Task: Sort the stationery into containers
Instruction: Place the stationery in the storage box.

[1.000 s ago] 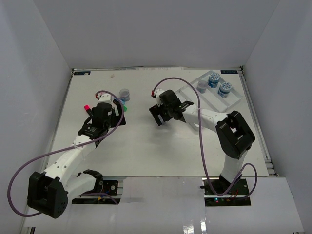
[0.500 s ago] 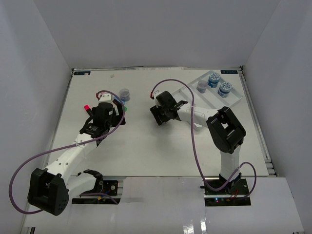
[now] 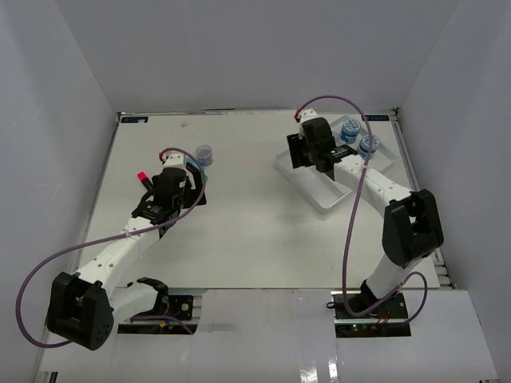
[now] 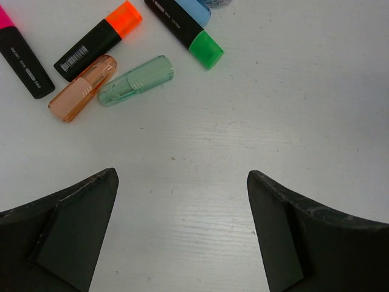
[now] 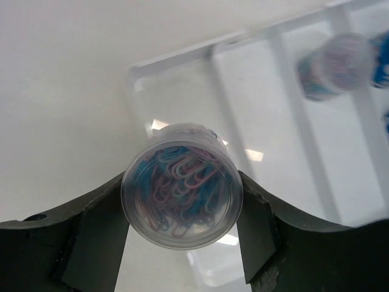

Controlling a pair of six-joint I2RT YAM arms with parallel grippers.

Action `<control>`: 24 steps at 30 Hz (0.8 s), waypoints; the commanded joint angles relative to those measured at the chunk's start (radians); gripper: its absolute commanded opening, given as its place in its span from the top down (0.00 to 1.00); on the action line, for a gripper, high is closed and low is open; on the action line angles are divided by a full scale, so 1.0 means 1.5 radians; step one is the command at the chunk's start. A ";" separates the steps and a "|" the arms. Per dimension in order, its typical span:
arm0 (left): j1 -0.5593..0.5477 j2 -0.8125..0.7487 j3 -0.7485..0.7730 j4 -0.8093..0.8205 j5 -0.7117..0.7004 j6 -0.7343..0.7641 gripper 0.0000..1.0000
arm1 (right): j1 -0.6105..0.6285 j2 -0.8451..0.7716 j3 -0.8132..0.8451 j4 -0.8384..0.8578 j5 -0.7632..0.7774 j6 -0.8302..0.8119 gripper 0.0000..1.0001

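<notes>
My right jaws clamp one clear round jar [image 5: 182, 194] over the white plastic tray [image 5: 261, 103]; left jaws gape empty above several slanting markers [image 4: 91, 42].

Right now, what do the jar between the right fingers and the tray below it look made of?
The jar looks like clear glossy plastic, possibly glass: coloured paper clips show through its lid. The tray looks like white, smooth moulded plastic: bright glints on its floor, thin low walls.
</notes>
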 commanded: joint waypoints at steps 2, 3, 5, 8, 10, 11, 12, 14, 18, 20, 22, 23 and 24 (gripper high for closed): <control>0.004 -0.004 0.007 0.013 0.013 0.005 0.02 | -0.110 -0.007 0.012 0.016 0.036 0.005 0.45; 0.004 -0.003 0.007 0.013 0.015 0.004 0.02 | -0.142 -0.001 0.017 0.015 0.032 0.009 0.45; 0.004 -0.003 0.007 0.011 0.017 0.004 0.02 | -0.169 0.017 0.021 0.017 0.029 0.019 0.45; 0.004 -0.004 0.007 0.010 0.019 0.004 0.02 | -0.214 0.050 0.038 0.017 0.024 0.033 0.44; 0.004 -0.004 0.008 0.010 0.021 0.004 0.02 | -0.245 0.074 0.052 0.020 0.018 0.046 0.43; 0.004 -0.004 0.008 0.010 0.021 0.005 0.02 | -0.253 0.083 0.057 0.021 0.014 0.054 0.43; 0.004 -0.006 0.007 0.010 0.020 0.004 0.02 | -0.268 0.091 0.063 0.022 0.011 0.059 0.43; 0.004 -0.006 0.007 0.009 0.017 0.005 0.02 | -0.281 0.113 0.080 0.024 0.003 0.064 0.42; 0.004 -0.006 0.008 0.008 0.016 0.005 0.02 | -0.300 0.150 0.112 0.024 -0.001 0.068 0.41; 0.004 -0.003 0.009 0.007 0.017 0.005 0.02 | -0.303 0.173 0.128 0.025 -0.004 0.071 0.40; 0.004 0.000 0.010 0.006 0.018 0.006 0.02 | -0.309 0.195 0.137 0.025 -0.007 0.077 0.40; 0.004 0.001 0.010 0.006 0.018 0.006 0.02 | -0.310 0.202 0.148 0.025 -0.016 0.079 0.39; 0.004 0.001 0.011 0.006 0.017 0.006 0.02 | -0.312 0.207 0.154 0.025 -0.018 0.080 0.38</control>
